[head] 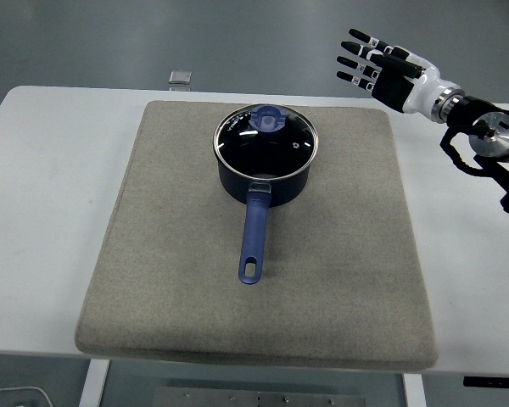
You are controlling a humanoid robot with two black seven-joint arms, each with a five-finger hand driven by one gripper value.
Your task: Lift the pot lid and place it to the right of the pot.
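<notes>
1. Head view: right hand (375,61) hovers high, fingers spread, empty.
2. Glass lid (266,140) sits on the saucepan (263,174), mid-mat (195,280).
3. Best approach: descend over the blue knob (269,119), pinch squarely.

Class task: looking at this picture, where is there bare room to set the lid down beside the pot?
The mat lies bare between the pot and its right edge, also left of the handle. The lid sits on the pot; nowhere is crowded.
</notes>
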